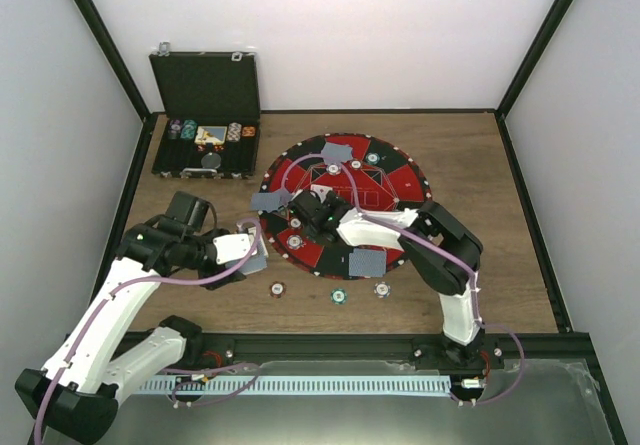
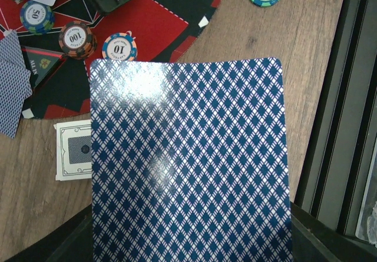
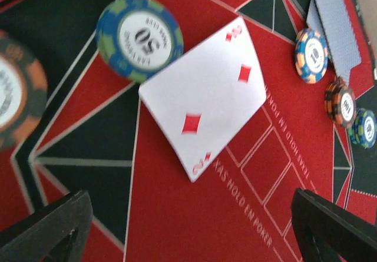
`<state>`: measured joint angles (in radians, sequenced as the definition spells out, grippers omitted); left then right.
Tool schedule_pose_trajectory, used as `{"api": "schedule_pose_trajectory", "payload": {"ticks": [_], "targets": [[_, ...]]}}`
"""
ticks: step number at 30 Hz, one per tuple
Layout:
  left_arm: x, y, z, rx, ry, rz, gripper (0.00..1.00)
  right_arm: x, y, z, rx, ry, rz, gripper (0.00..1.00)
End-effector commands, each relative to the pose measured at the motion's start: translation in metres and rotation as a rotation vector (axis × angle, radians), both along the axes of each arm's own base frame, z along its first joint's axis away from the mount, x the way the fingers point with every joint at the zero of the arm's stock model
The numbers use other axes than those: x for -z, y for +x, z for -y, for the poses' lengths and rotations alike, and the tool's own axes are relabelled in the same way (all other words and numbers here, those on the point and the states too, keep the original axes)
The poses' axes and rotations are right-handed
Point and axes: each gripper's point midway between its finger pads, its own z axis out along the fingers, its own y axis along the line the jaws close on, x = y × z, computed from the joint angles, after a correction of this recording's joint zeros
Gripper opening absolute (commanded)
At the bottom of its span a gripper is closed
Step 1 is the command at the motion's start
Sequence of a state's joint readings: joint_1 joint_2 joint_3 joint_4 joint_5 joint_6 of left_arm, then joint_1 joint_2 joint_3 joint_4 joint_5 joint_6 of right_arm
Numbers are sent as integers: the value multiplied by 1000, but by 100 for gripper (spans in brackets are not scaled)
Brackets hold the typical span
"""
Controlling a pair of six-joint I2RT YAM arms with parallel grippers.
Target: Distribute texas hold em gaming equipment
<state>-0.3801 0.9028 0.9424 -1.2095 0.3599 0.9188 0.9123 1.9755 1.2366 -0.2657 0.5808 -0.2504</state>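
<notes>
Lower left of the top view, the left hand [image 1: 252, 252] pinches a blue-backed card [image 2: 188, 156] over the table [image 1: 500, 265]. At centre, the right hand [image 1: 305, 215] is spread above the round mat [image 1: 395, 180]. A two of diamonds [image 3: 203, 100] lies face up beneath it, just beside a 50 chip [image 3: 139, 36].

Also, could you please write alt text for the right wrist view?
A white two of diamonds playing card lies face up on a red and black poker mat, beside a blue and green striped 50 chip.
</notes>
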Motion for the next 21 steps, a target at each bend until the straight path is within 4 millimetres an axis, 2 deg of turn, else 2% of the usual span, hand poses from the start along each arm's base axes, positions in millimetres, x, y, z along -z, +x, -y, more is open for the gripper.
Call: {"api": "schedule_pose_trajectory", "payload": {"ticks": [1,6,9,12,15,19,21], "targets": [[-14,0,2,4,-29,30,7,-16,-20,7,33,86,-65,97],[-16,0,3,6,-31,30,7,-46,-22,16,116,248,-69,100],[-16,0,3,5,-33,28,7,-60,-16,22,191,385,-112,95],[-16,1,4,4,-35,28,8,-66,-7,20,277,576,-230,82],[-16,1,5,3,-38,23,8,-65,-5,2,280,731,-375,64],[-16,1,5,-2,-38,20,8,-53,5,-20,299,827,-507,35],[-16,1,4,-3,-35,21,8,-46,14,-25,326,855,-542,27]]}}
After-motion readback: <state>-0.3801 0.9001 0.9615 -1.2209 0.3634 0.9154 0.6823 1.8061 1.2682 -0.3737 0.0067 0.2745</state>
